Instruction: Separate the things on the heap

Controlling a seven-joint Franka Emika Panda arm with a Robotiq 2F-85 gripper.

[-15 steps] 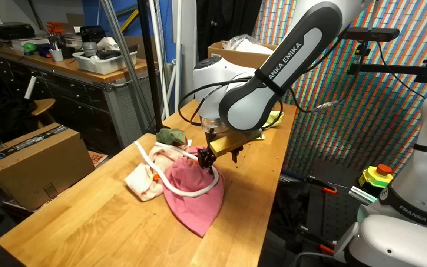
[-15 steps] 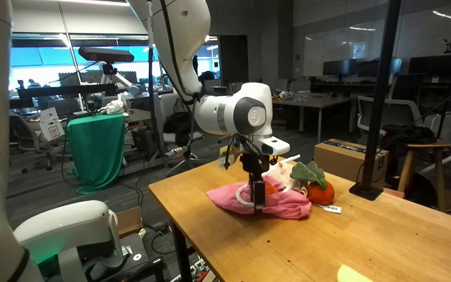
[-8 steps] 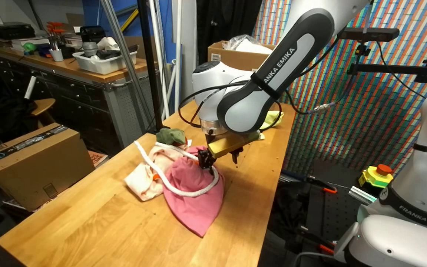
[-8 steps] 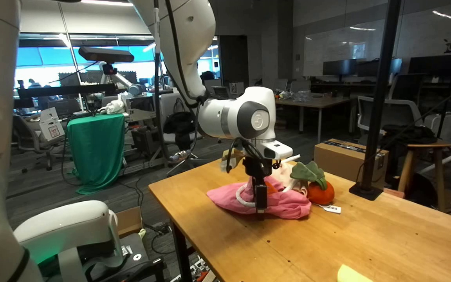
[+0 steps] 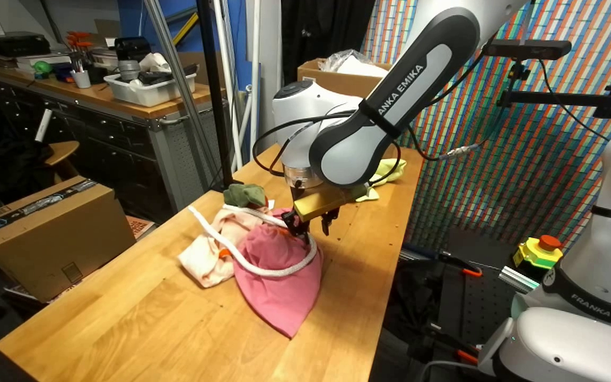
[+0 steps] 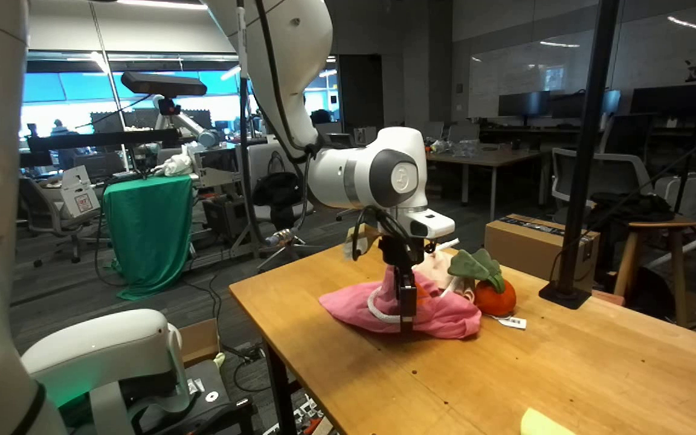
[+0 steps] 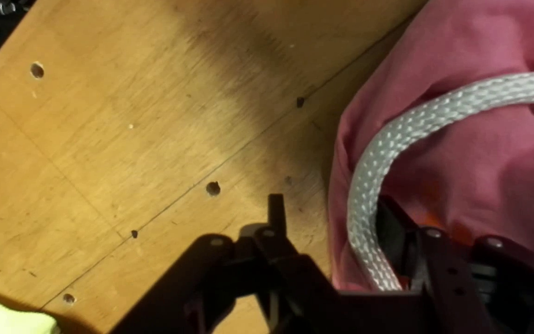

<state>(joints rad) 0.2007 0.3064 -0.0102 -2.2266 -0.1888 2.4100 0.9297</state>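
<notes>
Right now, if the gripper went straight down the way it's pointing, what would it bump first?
Probably the pink cloth: the gripper has one finger over it, inside the rope loop. Its other finger looks lined up with the table, though how near is unclear.

Bright windows (image 6: 46,87) beyond green-draped stand (image 6: 148,235); dark grey floor (image 6: 470,227); wooden stool (image 6: 677,222); multicoloured patterned backdrop (image 5: 470,196).

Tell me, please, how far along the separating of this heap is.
Done, it seems: the yellow-green cloth lies apart from the others. In hand: the gripper straddles the white cord with open jaws, not yet gripping it. Left: that cord, the pink cloth, the cream cloth and the red ball with green leaves lie bunched together.
</notes>
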